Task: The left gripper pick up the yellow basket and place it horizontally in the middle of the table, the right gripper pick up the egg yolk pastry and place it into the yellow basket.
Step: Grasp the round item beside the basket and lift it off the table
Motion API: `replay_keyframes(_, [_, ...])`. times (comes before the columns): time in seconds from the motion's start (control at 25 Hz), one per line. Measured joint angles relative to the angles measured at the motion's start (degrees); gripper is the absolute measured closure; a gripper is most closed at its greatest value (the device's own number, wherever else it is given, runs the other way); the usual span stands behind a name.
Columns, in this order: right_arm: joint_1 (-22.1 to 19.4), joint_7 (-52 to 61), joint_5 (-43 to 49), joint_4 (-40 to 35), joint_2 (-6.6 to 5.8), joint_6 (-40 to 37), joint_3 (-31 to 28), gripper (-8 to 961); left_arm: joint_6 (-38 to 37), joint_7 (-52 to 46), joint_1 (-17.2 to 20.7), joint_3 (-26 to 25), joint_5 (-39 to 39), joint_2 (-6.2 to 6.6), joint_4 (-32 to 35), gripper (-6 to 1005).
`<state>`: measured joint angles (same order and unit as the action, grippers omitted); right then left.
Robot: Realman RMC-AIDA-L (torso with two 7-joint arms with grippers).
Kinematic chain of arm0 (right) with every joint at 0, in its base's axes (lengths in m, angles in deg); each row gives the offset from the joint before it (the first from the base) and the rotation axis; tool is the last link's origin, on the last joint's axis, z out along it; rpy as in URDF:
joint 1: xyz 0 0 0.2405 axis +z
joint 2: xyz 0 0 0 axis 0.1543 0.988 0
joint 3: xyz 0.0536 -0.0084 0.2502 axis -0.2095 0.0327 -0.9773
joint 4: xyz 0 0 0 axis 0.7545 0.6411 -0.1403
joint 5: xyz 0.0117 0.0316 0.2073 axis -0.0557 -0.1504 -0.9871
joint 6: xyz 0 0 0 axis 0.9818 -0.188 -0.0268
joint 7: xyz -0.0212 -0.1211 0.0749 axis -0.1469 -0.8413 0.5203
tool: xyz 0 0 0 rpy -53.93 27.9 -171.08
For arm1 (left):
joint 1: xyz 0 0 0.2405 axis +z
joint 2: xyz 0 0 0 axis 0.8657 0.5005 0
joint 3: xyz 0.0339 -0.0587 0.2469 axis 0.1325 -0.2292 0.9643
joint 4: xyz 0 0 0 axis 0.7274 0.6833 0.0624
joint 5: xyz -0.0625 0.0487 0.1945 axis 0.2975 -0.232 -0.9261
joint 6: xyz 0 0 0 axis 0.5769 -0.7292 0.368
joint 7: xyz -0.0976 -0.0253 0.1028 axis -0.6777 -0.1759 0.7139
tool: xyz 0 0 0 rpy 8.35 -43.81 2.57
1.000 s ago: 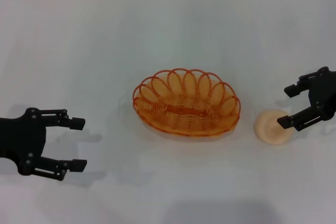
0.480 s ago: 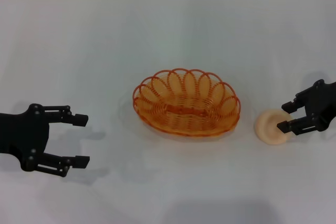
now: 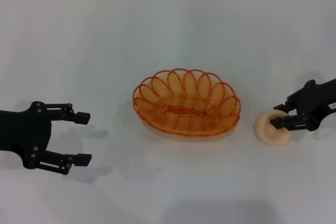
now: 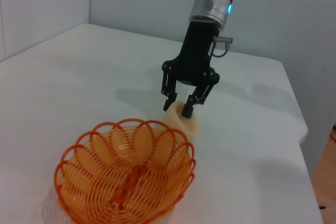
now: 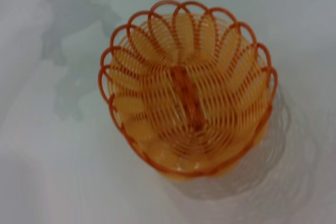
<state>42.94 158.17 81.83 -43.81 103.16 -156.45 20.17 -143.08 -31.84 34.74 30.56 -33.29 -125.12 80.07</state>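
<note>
Yellow basket point(image 3: 187, 103) sits upright, long axis sideways, mid-table point(image 3: 168, 30), nothing in it. So the basket half looks done; the step in hand is the pastry grasp.

Right gripper point(image 3: 280, 117) is down at the egg yolk pastry point(image 3: 272, 128), just right of the basket, pastry flat on the table. Jaws are part open, straddling the pastry's far rim, tips at or touching it. No firm grip that I can tell, pastry not lifted. Left gripper point(image 3: 81, 136) hangs low over the table well left of the basket, jaws wide open, holding nothing, looks idle.

Risks:
- The pastry is soft and hollow in the middle. Tips look to be either side of its rim, so closing there could squeeze it out sideways or dent it.
- A shallow grip may slip during the carry across to the basket.
- The basket's scalloped rim stands right beside the pastry. A low carry could clip the rim and shove the light wire basket off centre.

Views:
- Left wrist view shows the right gripper point(image 4: 178, 104) from the front, both fingers either side of the pastry's rim, and how close it sits to the basket point(image 4: 126, 178). The head view flattens this.
- Right wrist view shows only the basket point(image 5: 186, 93), no pastry or fingers, but confirms the inside is empty.
</note>
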Motion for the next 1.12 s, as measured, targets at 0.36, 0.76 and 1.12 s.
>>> replay_keyframes(0.36, [-0.14, -0.36, -1.03, 0.17, -0.05, 1.09, 0.07, 782, 0.09, 0.15, -0.17, 0.00, 0.02, -0.01, 0.00, 130])
replay_keyframes(0.76, [-0.43, -0.28, -1.36, -3.00, -0.52, -2.13, -0.78, 907, 0.02, 0.48, 0.32, -0.19, 0.05, 0.00, 0.00, 130])
replay_keyframes(1.12, [0.33, 0.54, -2.03, -11.42, -0.59, -10.65, -8.89, 912, -0.32, 0.70, 1.68, -0.25, 0.24, -0.01, 0.24, 130])
